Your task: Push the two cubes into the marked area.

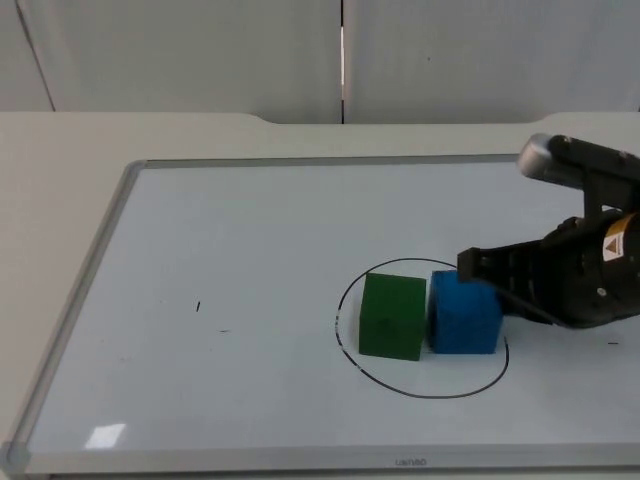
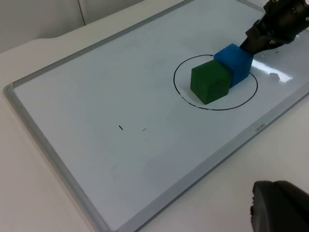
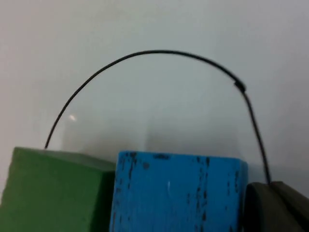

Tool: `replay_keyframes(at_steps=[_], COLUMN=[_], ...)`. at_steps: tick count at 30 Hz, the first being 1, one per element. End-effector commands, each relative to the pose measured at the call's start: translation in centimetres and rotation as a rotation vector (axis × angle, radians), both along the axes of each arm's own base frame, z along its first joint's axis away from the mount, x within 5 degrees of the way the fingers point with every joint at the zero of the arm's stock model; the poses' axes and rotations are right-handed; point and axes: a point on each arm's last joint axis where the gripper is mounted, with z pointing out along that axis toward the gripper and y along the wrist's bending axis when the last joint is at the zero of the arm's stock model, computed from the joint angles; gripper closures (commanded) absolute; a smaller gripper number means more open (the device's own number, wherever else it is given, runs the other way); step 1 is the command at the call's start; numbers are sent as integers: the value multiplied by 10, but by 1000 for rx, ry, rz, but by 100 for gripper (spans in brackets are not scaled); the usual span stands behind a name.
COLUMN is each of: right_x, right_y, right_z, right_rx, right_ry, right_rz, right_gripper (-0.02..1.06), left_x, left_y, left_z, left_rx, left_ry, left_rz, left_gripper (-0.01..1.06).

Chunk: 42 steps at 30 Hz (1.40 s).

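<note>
The right end effector (image 1: 478,266) stands low over the whiteboard, with its tip against the right rear side of the blue cube (image 1: 465,312). Its fingers are together; it grips nothing, it only leans on the cube as a pusher. In the right wrist view one dark fingertip (image 3: 277,208) sits just beside the blue cube's edge.

The blue cube touches the green cube (image 1: 392,316) side by side, and both stand inside the black drawn circle (image 1: 420,393), the green one near its left line, the blue one in the right half. So the task looks almost finished, in my judgement.

The left end effector waits apart from the board, over the counter (image 2: 29,63), and a dark fingertip of it (image 2: 280,205) shows in the left wrist view; its fingers are together too.

The cubes seem light and stiff, probably wood or hard foam, with flat faces and worn paint on the blue one. The whiteboard (image 1: 250,220) is smooth and glossy, so they should slide easily and may turn if pushed off centre. Best contact is low and in the middle of a flat face, pushing slowly; no grasp is needed.
</note>
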Motion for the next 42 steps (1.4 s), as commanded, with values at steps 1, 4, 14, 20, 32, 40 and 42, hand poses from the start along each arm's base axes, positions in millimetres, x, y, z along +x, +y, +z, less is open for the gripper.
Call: replay_keyframes(at_steps=[1, 4, 14, 20, 32, 40, 42], right_x=[0, -1, 0, -1, -102, -185, -201], right_y=[4, 4, -16, -53, -91, -118, -124], right_z=[1, 0, 5, 72, 247, 277, 277], right_rx=[7, 6, -85, -191, -168, -168, -172], right_ry=[-13, -10, 47, -86, -713, -821, -807], right_rz=[11, 12, 33, 112, 130, 119, 122], right_gripper=[105, 105, 105, 105, 105, 105, 105], left_x=[0, 0, 0, 0, 0, 0, 0], left_y=[0, 0, 0, 0, 1, 1, 1], left_z=[-1, -1, -1, -1, -1, -1, -1], left_rx=[-2, -2, -2, -2, 0, 0, 1], left_ry=[1, 1, 1, 1, 0, 0, 0], left_rz=[9, 9, 9, 9, 10, 10, 11], left_gripper=[105, 105, 105, 105, 105, 105, 105])
